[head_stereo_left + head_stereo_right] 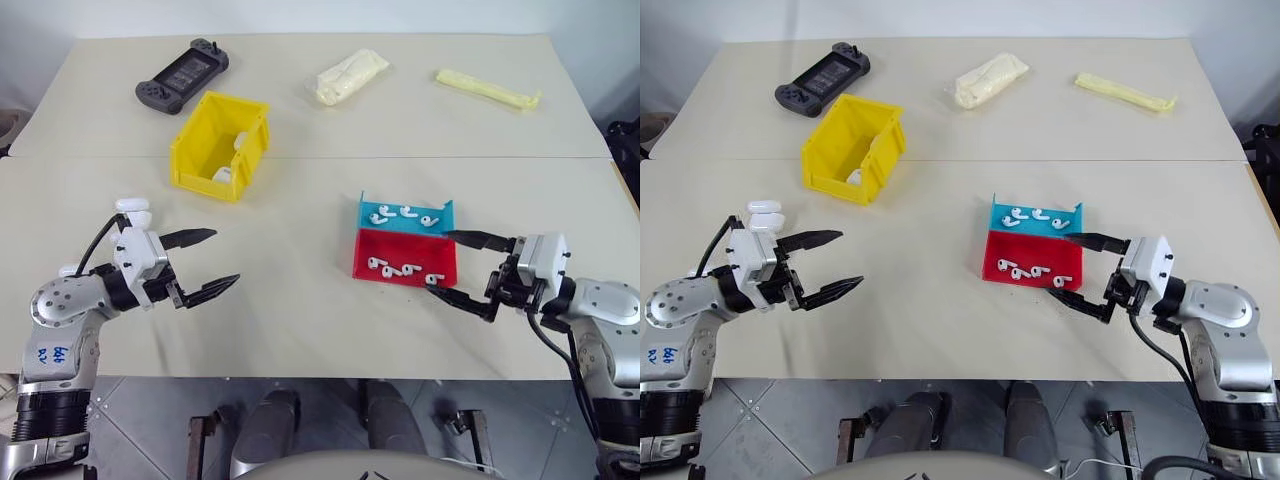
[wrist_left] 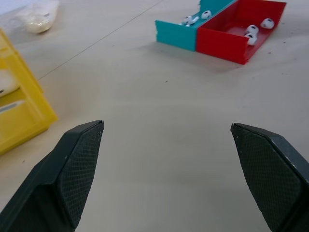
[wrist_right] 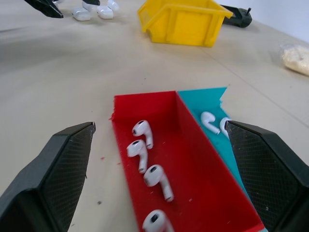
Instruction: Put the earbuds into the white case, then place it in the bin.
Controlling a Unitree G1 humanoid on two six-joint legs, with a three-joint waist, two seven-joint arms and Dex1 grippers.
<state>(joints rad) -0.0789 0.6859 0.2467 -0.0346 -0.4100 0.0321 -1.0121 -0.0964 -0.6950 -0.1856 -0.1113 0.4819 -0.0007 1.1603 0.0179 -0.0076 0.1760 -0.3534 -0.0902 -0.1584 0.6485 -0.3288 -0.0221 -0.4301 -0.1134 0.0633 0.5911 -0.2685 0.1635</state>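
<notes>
**Right arm nearest the earbuds**

Your right gripper (image 1: 457, 267), jaws apart and empty, sits just beside the red tray (image 1: 405, 256) holding earbuds (image 3: 139, 141). Left gripper (image 1: 205, 263), also spread, is nearer the white cases (image 3: 91, 10); yellow bin (image 1: 220, 146) beyond.

Left arm: my left arm comes in from the lower left of the head view, elbow low at the frame edge, forearm reaching toward the centre.
Left wrist: level, turned inward toward the middle of the picture.
Left gripper (image 1: 205, 264): my jaws stand wide apart, nothing between them; one black finger sits higher in the frame, the other lower, both tips aimed right.
Right arm: my right arm enters from the lower right, forearm angled toward the centre.
Right wrist: level, turned inward.
Right gripper (image 1: 452, 265): my jaws gape fully, empty, tips aimed left, mirroring the other side.
</notes>
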